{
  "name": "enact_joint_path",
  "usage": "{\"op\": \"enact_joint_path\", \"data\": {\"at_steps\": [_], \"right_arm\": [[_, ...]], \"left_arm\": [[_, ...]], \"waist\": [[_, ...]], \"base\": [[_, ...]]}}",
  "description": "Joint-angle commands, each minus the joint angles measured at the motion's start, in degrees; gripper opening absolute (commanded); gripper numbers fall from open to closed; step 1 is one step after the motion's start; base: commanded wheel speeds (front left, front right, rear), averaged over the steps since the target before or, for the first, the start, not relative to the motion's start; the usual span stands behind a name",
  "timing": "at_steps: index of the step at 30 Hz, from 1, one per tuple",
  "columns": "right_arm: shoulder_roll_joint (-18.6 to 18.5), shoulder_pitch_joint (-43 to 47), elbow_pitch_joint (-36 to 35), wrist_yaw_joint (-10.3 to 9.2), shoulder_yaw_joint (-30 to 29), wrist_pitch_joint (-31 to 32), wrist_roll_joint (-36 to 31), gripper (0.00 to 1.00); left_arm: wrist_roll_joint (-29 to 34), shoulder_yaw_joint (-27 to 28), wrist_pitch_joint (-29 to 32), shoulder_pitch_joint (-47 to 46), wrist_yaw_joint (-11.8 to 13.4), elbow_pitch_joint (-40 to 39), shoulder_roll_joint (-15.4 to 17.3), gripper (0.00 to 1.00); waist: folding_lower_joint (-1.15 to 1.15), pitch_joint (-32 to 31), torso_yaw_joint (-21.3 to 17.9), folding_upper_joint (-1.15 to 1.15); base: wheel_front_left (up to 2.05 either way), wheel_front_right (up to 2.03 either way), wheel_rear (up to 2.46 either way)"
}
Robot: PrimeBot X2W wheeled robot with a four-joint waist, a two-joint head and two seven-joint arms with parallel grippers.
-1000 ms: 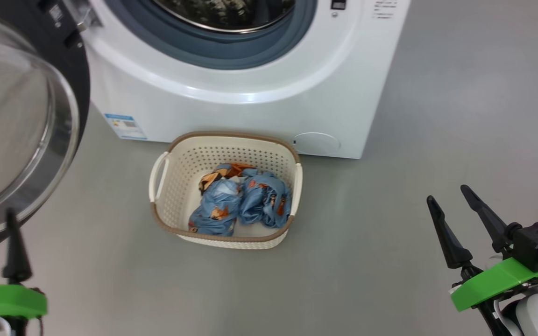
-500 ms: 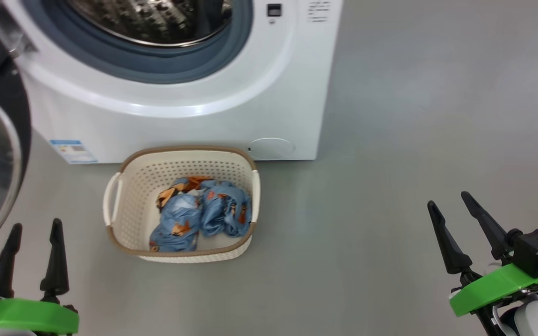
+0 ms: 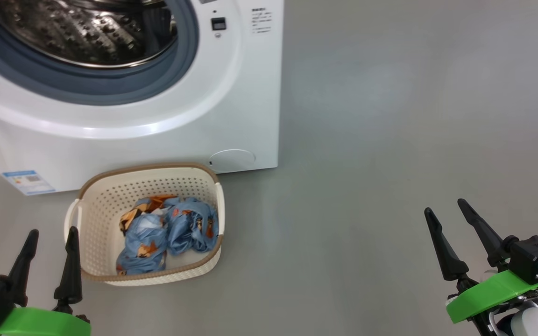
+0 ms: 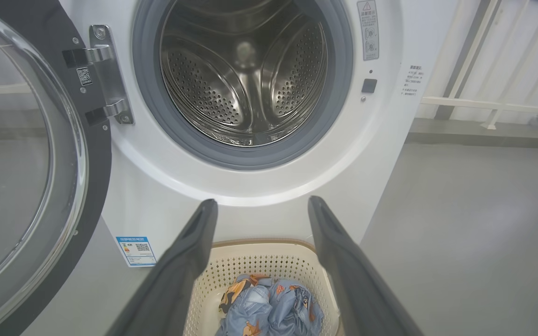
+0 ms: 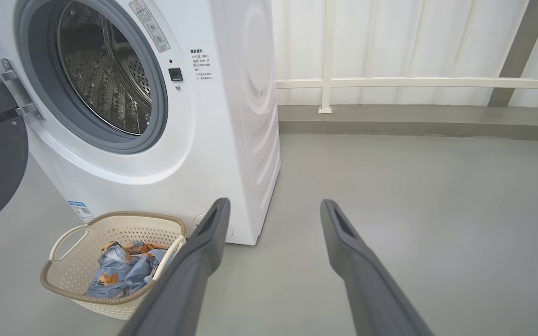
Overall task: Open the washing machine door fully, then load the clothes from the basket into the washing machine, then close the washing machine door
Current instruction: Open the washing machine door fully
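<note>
Standing at the far left, the big white boxy front-loading washing machine [image 3: 157, 135] is seen with its steel drum open to view, and no clothes are seen inside it. Its large round door with the black rim and clear glass bowl [image 4: 26, 158] is swung wide open to the left on its hinge. The small cream-white plastic basket with holes and a brown rim [image 3: 110, 200] is set on the grey floor [image 3: 367, 140], just in front of the machine and below the drum's mouth. The light blue clothes with orange-brown cartoon figures [image 3: 166, 233] are heaped in the right half of the basket, stretched from near-left to far-right.

The left gripper [image 3: 53, 232] is held just beside the basket's near left corner. Its two dark fingers are spread wide with nothing between them. The clothes are found ahead of it and a little to the right. The right gripper [image 3: 443, 206] is well apart, off to the right, also spread wide and empty. So the left arm is judged the nearer one for the first grab.

Since a second ago, the machine and basket have slid left in the head view, and the door is nearly lost from it. This is put down to the camera turning, not to the things being moved. Both left fingers are now shown there, where only one was shown before.
</note>
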Motion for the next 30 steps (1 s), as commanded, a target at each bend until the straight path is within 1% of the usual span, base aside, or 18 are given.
{"op": "enact_joint_path", "data": {"at_steps": [1, 12, 19, 23, 30], "right_arm": [[-0.5, 0.7, -1.3, 0.13, 0.9, -0.7, 0.1, 1.00], [0.3, 1.3, -1.4, 0.13, 0.6, -0.7, 0.1, 1.00], [0.9, 1.8, -1.7, 0.13, 0.4, -0.7, 0.0, 1.00], [1.0, 1.9, -1.7, 0.13, 0.3, -0.7, 0.1, 1.00], [1.1, 1.9, -1.8, 0.13, 0.0, -0.7, 0.1, 1.00]], "left_arm": [[-0.5, 1.7, -0.4, -0.3, -0.1, -1.9, 1.7, 1.00], [-2.1, 1.9, -0.4, 1.3, -0.1, -2.4, 0.1, 1.00], [-3.1, 1.5, -0.4, 1.5, -0.1, -2.4, -0.2, 1.00], [-4.3, 2.6, -0.4, 1.8, -0.1, -2.5, -0.8, 1.00], [-5.1, 2.8, -0.4, 2.4, -0.1, -2.5, -1.3, 1.00]], "waist": [[0.00, -0.5, -1.3, 0.00], [0.00, -1.4, -3.7, 0.00], [0.00, -1.6, -4.1, 0.00], [0.00, -1.9, -4.4, 0.00], [0.00, -2.0, -4.5, 0.00]], "base": [[0.00, 0.00, 0.00], [0.00, 0.00, 0.00], [0.00, 0.00, 0.00], [0.00, 0.00, 0.00], [0.00, 0.00, 0.00]]}}
